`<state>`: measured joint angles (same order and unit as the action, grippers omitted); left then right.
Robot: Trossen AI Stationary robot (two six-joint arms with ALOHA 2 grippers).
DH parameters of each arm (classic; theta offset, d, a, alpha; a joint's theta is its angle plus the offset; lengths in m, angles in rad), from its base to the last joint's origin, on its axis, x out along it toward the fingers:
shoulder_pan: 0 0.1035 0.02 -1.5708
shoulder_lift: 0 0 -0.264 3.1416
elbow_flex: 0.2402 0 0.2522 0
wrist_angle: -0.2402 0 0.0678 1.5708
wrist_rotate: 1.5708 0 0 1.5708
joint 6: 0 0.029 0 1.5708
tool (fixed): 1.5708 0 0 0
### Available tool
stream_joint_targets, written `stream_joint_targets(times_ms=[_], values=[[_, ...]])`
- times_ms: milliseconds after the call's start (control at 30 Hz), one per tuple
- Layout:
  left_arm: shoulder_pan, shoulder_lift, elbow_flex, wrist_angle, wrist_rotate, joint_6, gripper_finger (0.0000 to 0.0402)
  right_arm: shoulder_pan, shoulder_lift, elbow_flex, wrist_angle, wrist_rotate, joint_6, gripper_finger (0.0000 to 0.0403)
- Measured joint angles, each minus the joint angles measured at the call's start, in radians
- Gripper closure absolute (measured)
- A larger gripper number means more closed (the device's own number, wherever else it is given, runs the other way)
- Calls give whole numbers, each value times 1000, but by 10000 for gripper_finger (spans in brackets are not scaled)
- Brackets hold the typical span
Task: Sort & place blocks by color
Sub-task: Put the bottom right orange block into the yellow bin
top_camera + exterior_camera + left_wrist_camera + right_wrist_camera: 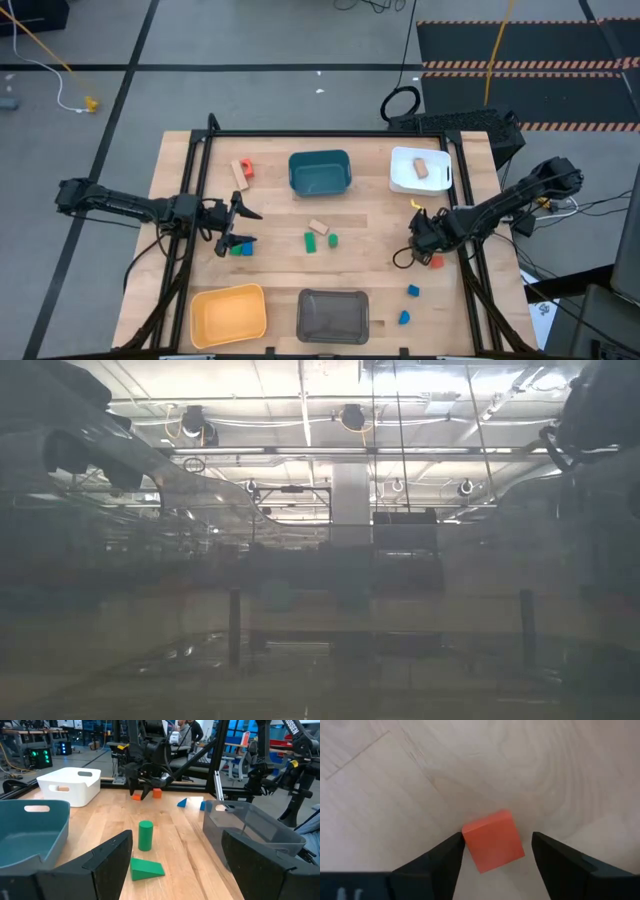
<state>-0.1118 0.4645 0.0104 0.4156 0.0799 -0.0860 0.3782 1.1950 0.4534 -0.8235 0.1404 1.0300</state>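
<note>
Red-orange wooden cube (493,841) sits between my right gripper's (495,852) parted fingers, touching the nine-o'clock one; left gripper (232,228) waits, fingers apart.

Right pincer (493,851) angled down, fingers parted – left pincer (170,865) wide

A red-orange block (493,840) lies on the pale wooden tabletop (520,765), between the right gripper (495,851)'s 2 dark jaws. One jaw touches the block's edge; the other stands apart from it, with bare wood in the gap.
</note>
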Motion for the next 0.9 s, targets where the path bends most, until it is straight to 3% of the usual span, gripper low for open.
stream_joint_targets(times_ms=[300, 633, 900], values=[[0, 0, 0, 0, 0, 0, 94, 0, 0, -1, 21, -14, -22, 283], [0, 0, 0, 0, 0, 0, 94, 3, -47, -2, 41, -7, -63, 284], [0, 0, 0, 0, 0, 0, 94, 3, -187, -8, 239, 34, -131, 284]])
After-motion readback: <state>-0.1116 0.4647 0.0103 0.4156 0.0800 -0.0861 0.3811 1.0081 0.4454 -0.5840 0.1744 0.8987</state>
